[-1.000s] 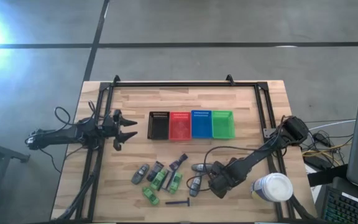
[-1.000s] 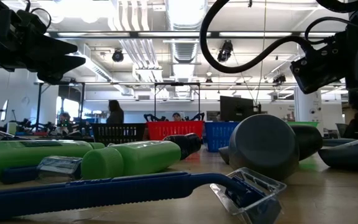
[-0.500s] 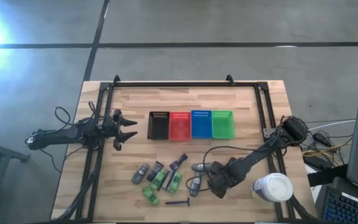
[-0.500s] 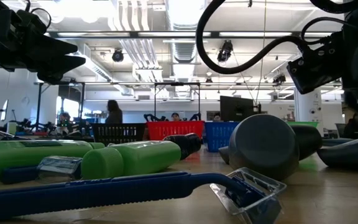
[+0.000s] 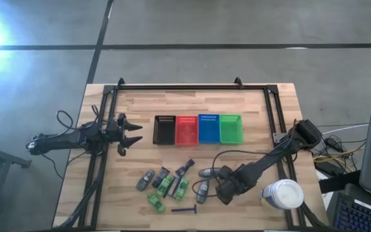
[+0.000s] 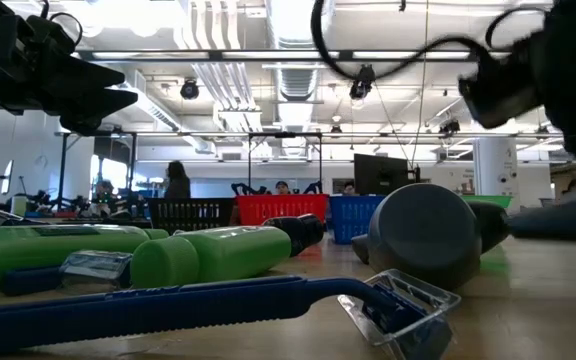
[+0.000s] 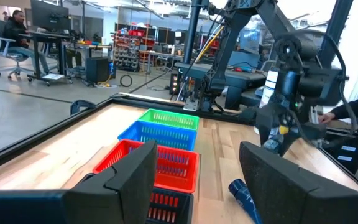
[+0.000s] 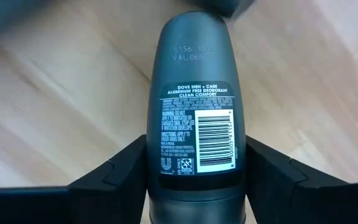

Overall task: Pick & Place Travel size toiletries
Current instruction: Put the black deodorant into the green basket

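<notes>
The right pincer (image 5: 219, 191) is low over the front of the worktop (image 5: 263, 109), to the right of the toiletries, and pinches a grey deodorant (image 8: 196, 118) between its two fingers (image 8: 114, 180). In the right wrist view the fingers sit tight against both sides of the bottle, whose back label and barcode face the camera, with bare wood behind it.

The left pincer (image 5: 136, 134) hangs over the worktop's left side, beside the black basket (image 5: 165, 129), its fingers spread and holding nothing.

Four baskets stand in a row at mid-worktop: black, red (image 5: 187, 129), blue (image 5: 209, 128) and green (image 5: 230, 128).

The other toiletries lie in a loose cluster in front of the baskets: grey tubes (image 5: 145, 181), green bottles (image 5: 165, 185) and small dark pieces (image 5: 185, 169). The razor (image 5: 184, 209) lies nearest the front edge. Another grey tube (image 5: 202, 189) lies just beside the right pincer.

A white tub (image 5: 283, 194) stands at the front right corner.

In the low view the razor (image 6: 218, 305) lies across the foreground, with green bottles (image 6: 208, 255) behind it.
</notes>
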